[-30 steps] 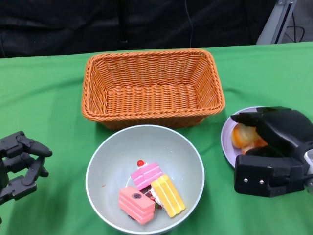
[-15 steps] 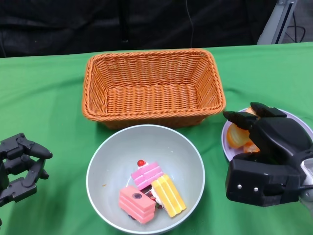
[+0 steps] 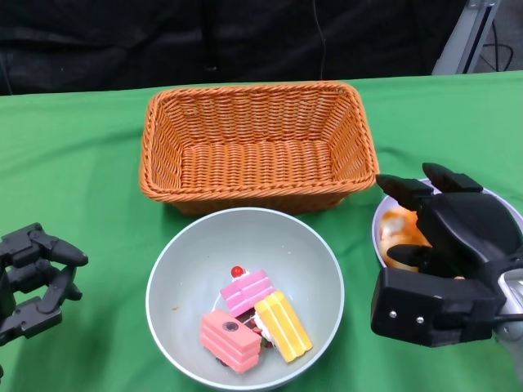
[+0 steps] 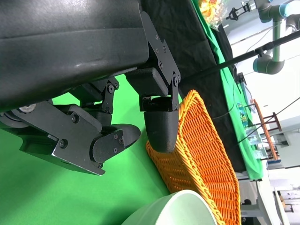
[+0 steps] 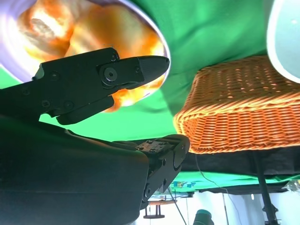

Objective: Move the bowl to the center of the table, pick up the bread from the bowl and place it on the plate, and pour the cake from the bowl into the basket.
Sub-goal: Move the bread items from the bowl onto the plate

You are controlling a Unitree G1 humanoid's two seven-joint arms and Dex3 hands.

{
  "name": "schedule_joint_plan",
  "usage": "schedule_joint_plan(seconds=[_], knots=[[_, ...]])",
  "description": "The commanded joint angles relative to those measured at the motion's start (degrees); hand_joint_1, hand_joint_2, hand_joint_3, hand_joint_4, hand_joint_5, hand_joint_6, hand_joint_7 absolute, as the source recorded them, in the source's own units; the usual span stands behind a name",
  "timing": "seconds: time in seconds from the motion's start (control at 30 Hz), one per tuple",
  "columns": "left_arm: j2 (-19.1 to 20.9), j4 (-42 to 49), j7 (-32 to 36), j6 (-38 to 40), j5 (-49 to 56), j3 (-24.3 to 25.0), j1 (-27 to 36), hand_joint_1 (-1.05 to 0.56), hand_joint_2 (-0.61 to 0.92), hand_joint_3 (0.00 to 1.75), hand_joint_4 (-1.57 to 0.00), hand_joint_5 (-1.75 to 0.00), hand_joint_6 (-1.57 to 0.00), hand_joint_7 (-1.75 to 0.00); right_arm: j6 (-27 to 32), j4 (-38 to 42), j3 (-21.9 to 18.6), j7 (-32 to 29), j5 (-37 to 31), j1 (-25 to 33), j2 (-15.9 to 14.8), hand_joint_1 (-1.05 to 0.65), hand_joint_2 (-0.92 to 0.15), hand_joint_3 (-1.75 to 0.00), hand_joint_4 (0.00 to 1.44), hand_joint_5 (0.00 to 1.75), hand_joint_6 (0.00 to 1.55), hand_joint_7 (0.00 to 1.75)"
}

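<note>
The grey bowl stands mid-table in front of the basket, with pink and yellow cake pieces inside. An orange bread lies on the lilac plate to the right. My right hand hovers over the plate with its fingers spread above the bread, gripping nothing. The right wrist view shows the fingers apart, with the bread on the plate beyond them. Far from the bowl, my left hand rests at the lower left, loosely curled and empty.
The orange wicker basket stands empty behind the bowl and nearly touches its far rim. Green cloth covers the table, and a black backdrop hangs behind it. In the left wrist view the basket and the bowl's rim lie beyond my left hand.
My right hand's fingers have spread and lifted off the bread, which stays on the plate. The hand has shifted slightly toward the bowl. My left hand has not moved.
</note>
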Motion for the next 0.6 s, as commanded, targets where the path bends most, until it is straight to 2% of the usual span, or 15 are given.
schedule_joint_plan(seconds=[0.03,0.13,0.27,0.37,0.47,0.53,0.57,0.6], knots=[[1.4,0.8,0.4,-0.9,0.6,0.2,-0.9,-0.03,0.66,0.82,-0.78,-1.42,-0.80,-1.10,1.1,-1.5,0.0,1.9,-1.1,0.1,-1.0,-0.57,-0.92,-0.24,0.19,0.04,0.33,0.02],[1.4,1.0,0.3,-1.0,0.6,0.2,-0.9,-0.03,0.66,0.82,-0.78,-1.43,-0.80,-1.10,1.3,-1.8,-0.1,2.2,-1.4,0.2,-0.9,-0.57,-0.92,-0.25,0.19,0.04,0.34,0.02],[1.2,0.2,0.3,0.1,-0.1,0.4,-0.7,-0.02,0.66,0.82,-0.77,-1.42,-0.80,-1.10,4.7,-8.4,0.4,10.7,-4.0,0.6,-2.9,-0.63,-0.92,-0.35,0.24,0.07,0.37,0.03],[1.1,0.0,0.4,0.2,-0.2,0.4,-0.6,-0.01,0.66,0.82,-0.78,-1.42,-0.80,-1.09,5.4,-10.1,0.1,12.7,-4.4,1.0,-3.0,-0.64,-0.92,-0.35,0.24,0.06,0.37,0.03],[1.0,0.0,-0.3,-0.3,-0.5,0.4,-0.5,0.01,0.66,0.82,-0.78,-1.42,-0.81,-1.09,3.4,-10.7,-1.6,9.2,-2.3,2.9,-1.8,-0.61,-0.92,-0.27,0.29,0.08,0.42,0.04],[1.1,0.0,-0.1,-0.6,-0.3,0.4,-0.4,0.00,0.66,0.83,-0.78,-1.42,-0.81,-1.09,-3.1,-9.7,-5.0,1.9,4.2,5.1,1.1,-0.52,-0.91,-0.17,0.41,0.10,0.51,0.05],[1.1,0.0,0.0,-0.7,-0.2,0.4,-0.4,0.00,0.66,0.83,-0.78,-1.42,-0.81,-1.09,-5.5,-9.2,-6.1,-0.3,6.6,5.8,2.1,-0.49,-0.91,-0.12,0.47,0.11,0.55,0.04],[1.1,-0.1,0.0,-0.6,-0.2,0.4,-0.3,0.00,0.66,0.83,-0.78,-1.42,-0.81,-1.09,-8.8,-8.7,-8.5,-1.1,12.6,6.9,4.2,-0.47,-0.92,-0.09,0.52,0.11,0.58,0.04]])
